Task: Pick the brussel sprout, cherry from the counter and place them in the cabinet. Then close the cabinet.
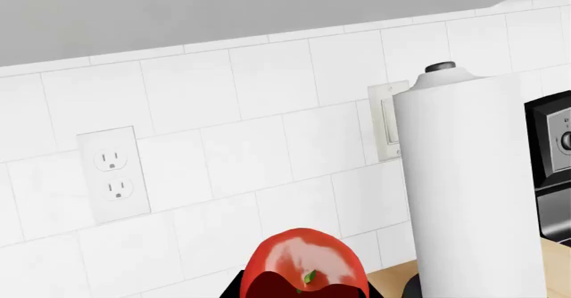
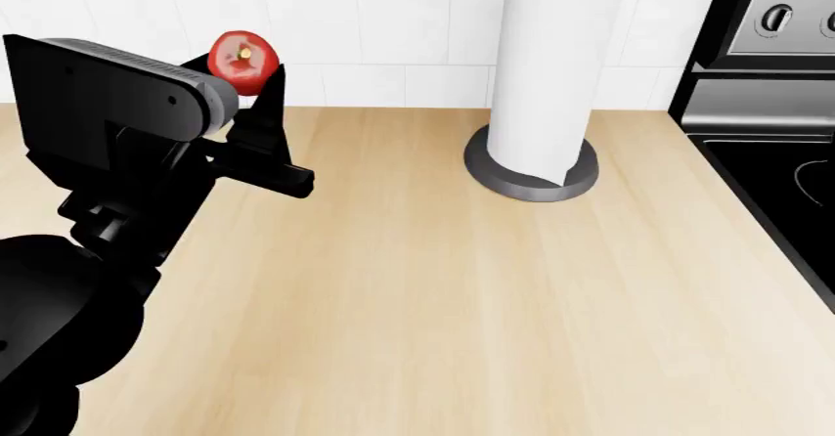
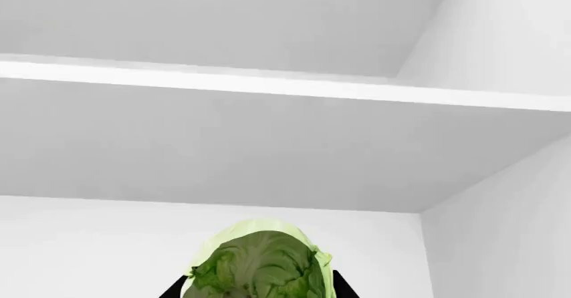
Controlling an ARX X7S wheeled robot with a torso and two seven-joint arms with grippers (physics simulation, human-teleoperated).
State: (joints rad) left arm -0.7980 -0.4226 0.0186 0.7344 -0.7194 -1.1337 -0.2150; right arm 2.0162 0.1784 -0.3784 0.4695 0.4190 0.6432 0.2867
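Cherry (image 2: pixel 242 61): pinched between the black fingers of the left gripper (image 2: pixel 248 74), raised off the counter (image 2: pixel 431 299) at about 10 o'clock in the head view, in front of the tiled wall; yellowish dimple faces the camera.
Left wrist close-up: the same cherry (image 1: pixel 305 266) fills the nearest part of that picture, glossy, with a small green stem spot; dark finger edges flank it.
Left gripper: clamped on the cherry, carried by the black arm (image 2: pixel 105 211) that rises from 8 o'clock.
Brussel sprout (image 3: pixel 259 261): seen only by the right wrist camera, nearest the lens, leafy green with a paler rim, gripped between the two dark finger tips of the right gripper (image 3: pixel 259 288).
Cabinet (image 3: pixel 267 84): only the right wrist camera shows it; a white shelf edge and white inner walls lie beyond the sprout.
Counter: light wood grain, spread across the head view.
Paper towel roll (image 2: pixel 554 74): upright on a grey round base at 1 o'clock.
Stove (image 2: pixel 769 84): black, at 2 o'clock.
Wall outlet (image 1: pixel 113 174): on the tiles, shown only by the left wrist camera.
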